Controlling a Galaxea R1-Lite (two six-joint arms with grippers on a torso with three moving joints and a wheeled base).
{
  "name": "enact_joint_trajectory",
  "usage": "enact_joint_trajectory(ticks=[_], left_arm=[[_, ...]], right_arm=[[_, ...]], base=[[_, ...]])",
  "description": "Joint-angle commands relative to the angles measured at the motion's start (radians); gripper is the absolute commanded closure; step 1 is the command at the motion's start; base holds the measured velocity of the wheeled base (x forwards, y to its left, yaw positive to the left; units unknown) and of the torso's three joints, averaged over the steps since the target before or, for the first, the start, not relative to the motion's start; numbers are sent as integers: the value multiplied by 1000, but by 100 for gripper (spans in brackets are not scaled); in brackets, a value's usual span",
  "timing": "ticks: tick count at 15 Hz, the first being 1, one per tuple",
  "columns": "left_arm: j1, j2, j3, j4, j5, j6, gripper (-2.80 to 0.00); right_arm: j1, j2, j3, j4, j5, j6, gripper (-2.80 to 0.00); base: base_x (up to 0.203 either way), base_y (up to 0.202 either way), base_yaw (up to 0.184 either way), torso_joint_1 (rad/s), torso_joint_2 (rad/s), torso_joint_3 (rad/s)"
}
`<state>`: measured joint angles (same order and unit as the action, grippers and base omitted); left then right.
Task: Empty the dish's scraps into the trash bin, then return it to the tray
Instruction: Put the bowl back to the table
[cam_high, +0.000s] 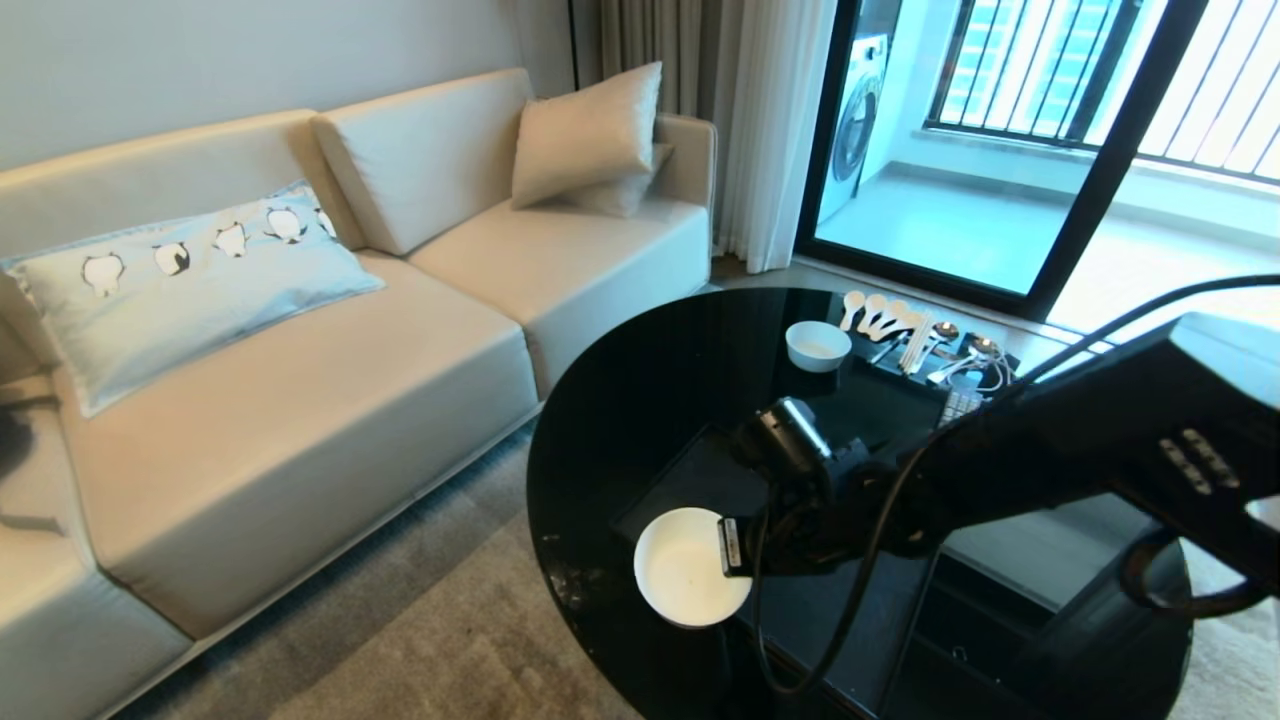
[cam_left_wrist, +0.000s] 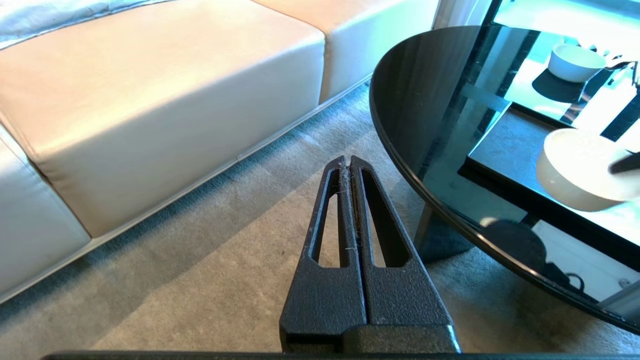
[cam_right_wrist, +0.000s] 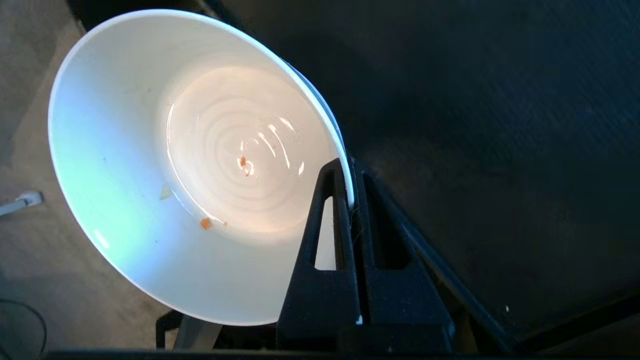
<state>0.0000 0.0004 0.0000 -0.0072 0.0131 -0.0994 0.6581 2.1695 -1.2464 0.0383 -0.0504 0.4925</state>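
Dish (cam_high: 685, 575): deep white bowl, nearly empty, only a few orange crumbs (cam_right_wrist: 205, 223) left inside; held above the near edge of the black round table (cam_high: 640, 400). Right gripper (cam_right_wrist: 350, 200) pinches its rim. Tray (cam_left_wrist: 505, 150): matte black, beside and beneath. Advice: level the bowl, lower it flat onto the tray before letting go. Left gripper (cam_left_wrist: 350, 165): parked over carpet, fingers together, empty.

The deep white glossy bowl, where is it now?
In the head view the deep white glossy bowl is at the near left edge of the round black glass table, its rim pinched by the right gripper, beside the black tray.
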Motion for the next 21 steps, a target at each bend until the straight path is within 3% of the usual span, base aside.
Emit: enact_joint_trajectory(ticks=[1,3,10,17,21], left_arm=[[0,0,0,0,1,0,0],[0,0,0,0,1,-1,0],[0,0,0,0,1,-1,0],[0,0,0,0,1,-2,0],[0,0,0,0,1,-2,0]], right_arm=[[-21,99,-86,-1,-23,23,0],[-63,116,-131,-1,-27,63,0],[-231,73,-114,7,-31,66,0],[-266,94,41,-70,-76,64,0],[-287,95,50,-84,-75,65,0]], base=[[0,0,0,0,0,0],[0,0,0,0,0,0],[0,0,0,0,0,0],[0,0,0,0,0,0],[0,0,0,0,0,0]])
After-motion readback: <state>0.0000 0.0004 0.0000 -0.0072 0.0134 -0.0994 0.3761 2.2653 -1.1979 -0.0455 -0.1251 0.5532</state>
